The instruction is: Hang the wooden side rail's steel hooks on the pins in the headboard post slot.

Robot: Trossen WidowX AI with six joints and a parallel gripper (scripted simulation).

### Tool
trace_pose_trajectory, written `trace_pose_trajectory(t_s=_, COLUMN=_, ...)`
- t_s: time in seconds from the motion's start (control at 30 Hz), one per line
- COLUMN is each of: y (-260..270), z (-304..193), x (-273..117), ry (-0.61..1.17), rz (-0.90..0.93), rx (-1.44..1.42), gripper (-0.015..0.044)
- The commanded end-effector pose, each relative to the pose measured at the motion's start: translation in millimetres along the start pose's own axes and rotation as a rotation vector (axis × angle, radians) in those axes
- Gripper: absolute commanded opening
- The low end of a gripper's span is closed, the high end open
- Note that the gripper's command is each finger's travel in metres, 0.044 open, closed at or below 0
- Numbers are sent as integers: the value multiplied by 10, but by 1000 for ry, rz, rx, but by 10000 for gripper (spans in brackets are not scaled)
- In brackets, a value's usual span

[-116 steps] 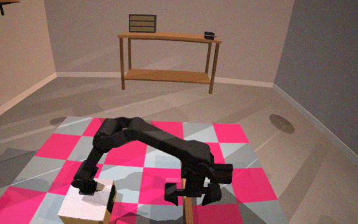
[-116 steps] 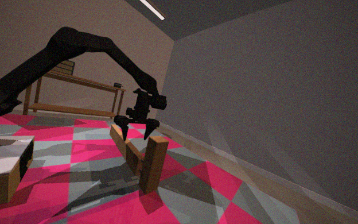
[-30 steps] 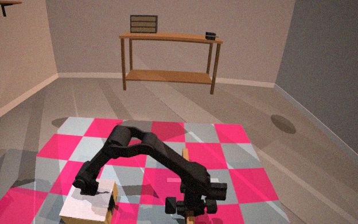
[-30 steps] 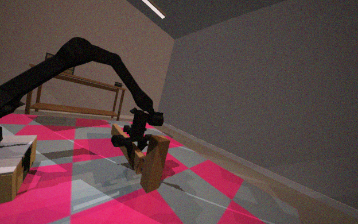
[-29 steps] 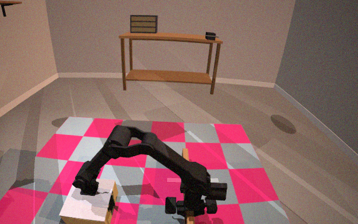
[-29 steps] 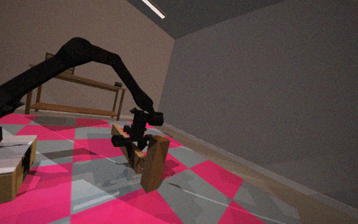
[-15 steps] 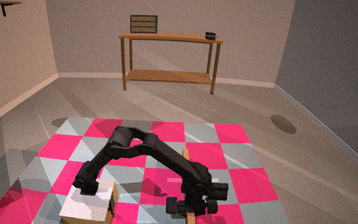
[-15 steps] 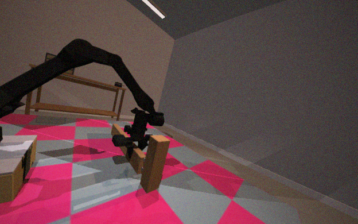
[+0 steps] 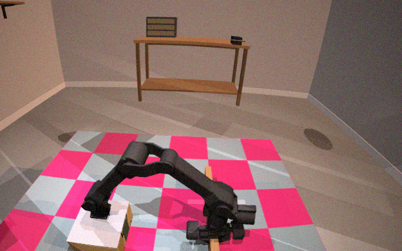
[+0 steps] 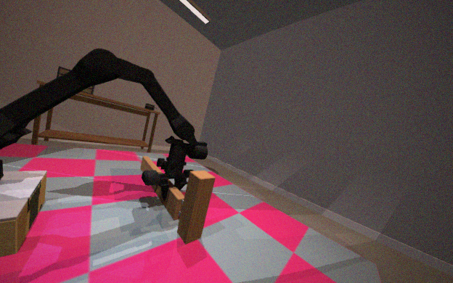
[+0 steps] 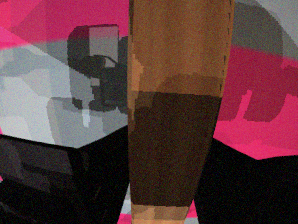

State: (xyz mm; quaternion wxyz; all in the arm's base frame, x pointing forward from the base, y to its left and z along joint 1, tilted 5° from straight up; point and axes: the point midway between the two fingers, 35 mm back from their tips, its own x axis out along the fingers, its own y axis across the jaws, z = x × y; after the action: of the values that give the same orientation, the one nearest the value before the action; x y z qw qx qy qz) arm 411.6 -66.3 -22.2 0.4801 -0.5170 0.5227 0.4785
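The wooden side rail (image 9: 209, 174) (image 10: 174, 204) (image 11: 180, 45) runs lengthwise over the checkered table, its far end low at the back. My gripper (image 9: 214, 234) (image 10: 165, 190) (image 11: 161, 128) points down and is shut on the rail, one finger on each side, toward its near end. The wooden headboard post (image 10: 197, 208) stands upright just beyond that near end in the exterior view. The rail's end is close to the post's side. The steel hooks, the slot and the pins cannot be made out, so whether they touch is hidden.
A wooden box with a white top (image 9: 96, 228) (image 10: 22, 190) stands to the left, under the arm's base. The checkered table top (image 9: 285, 206) (image 10: 265, 250) has its right edge beyond the rail. A brown workbench (image 9: 193, 40) (image 10: 105, 101) stands far behind.
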Motion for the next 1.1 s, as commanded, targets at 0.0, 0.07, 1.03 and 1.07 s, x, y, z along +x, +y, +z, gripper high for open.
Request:
trace_pose_trajectory(t_s=0.0, y=4, z=0, x=-3, ry=-5, rz=-4, rx=0, gripper=0)
trace_pose_trajectory(t_s=0.07, y=4, z=0, x=-6, ry=-5, rz=-4, rx=0, gripper=0)
trace_pose_trajectory(t_s=1.03, y=4, z=0, x=-54, ry=-5, rz=-4, rx=0, gripper=0)
trace_pose_trajectory(t_s=1.07, y=4, z=0, x=-56, ry=-5, rz=-4, rx=0, gripper=0)
